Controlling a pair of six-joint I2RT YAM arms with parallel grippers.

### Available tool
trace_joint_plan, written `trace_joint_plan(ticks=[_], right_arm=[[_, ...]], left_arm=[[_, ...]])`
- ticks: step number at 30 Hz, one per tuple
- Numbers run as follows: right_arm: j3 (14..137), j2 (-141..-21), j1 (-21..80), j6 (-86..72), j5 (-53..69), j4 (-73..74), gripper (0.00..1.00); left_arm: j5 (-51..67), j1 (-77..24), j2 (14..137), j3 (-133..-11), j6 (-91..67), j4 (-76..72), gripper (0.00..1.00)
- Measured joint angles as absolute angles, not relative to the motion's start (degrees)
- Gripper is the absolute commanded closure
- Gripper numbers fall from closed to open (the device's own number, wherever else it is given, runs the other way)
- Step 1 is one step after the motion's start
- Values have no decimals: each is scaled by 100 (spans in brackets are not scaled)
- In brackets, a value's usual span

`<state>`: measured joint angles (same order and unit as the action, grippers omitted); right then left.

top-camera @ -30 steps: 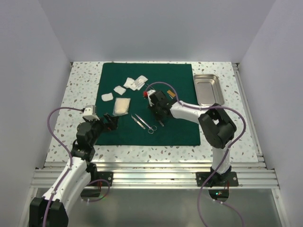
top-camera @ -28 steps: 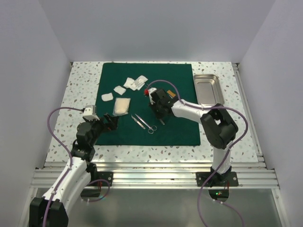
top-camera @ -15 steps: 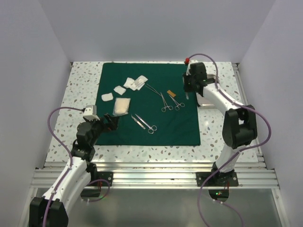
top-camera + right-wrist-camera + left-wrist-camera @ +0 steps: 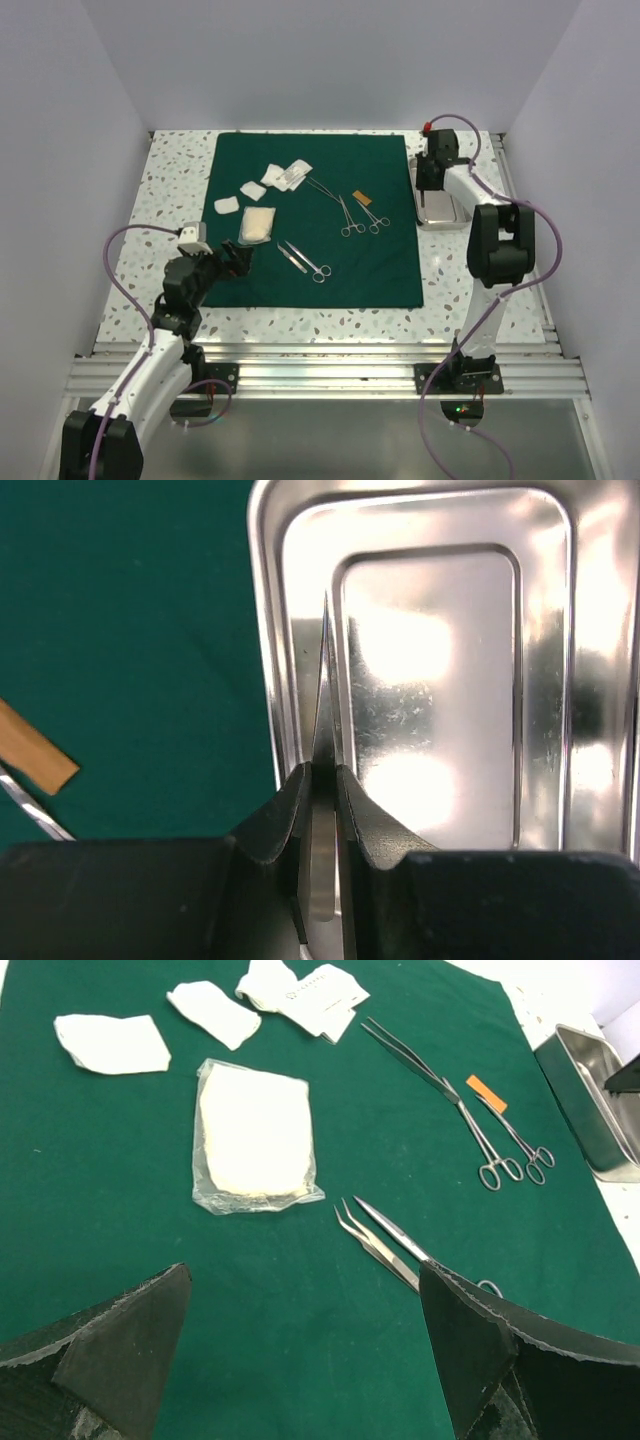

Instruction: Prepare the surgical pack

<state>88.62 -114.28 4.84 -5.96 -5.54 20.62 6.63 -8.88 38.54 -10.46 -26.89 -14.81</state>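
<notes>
1. The right gripper (image 4: 322,780) is clamped tight on a thin pointed steel instrument (image 4: 326,680). Its fingers (image 4: 285,815) press the two flat sides, and the point sticks straight out ahead of them.
2. The steel tray (image 4: 450,660) lies ahead of and under those fingers, and the point sits over its left inner wall. I cannot tell whether it touches the tray.
3. Left of the right fingers is the green drape (image 4: 120,630), with an orange tag (image 4: 35,760) on it near the left finger.
4. The left gripper (image 4: 303,1290) is spread wide and holds nothing, held well above the drape.
5. Ahead of the gap between its fingers, a little to the left, a bagged gauze pad (image 4: 252,1135) lies flat.
6. Just ahead of the left gripper's right finger, tweezers (image 4: 375,1245) and scissors (image 4: 395,1228) lie side by side. The scissors' ring end is hidden partly behind that finger.
7. Farther ahead and to the right, two forceps (image 4: 450,1100) lie together on the drape.
8. Far ahead, on the left, lie two loose gauze pads (image 4: 112,1043). Right of them, about straight ahead, is a paper packet (image 4: 320,995).
</notes>
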Motion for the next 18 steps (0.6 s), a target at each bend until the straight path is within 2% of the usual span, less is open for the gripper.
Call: trace_joint_plan(ticks=[18], right_arm=[[9196, -12315, 519, -451, -952, 2324, 90]], left_arm=[[655, -945, 3922, -1046, -2687, -1566, 0]])
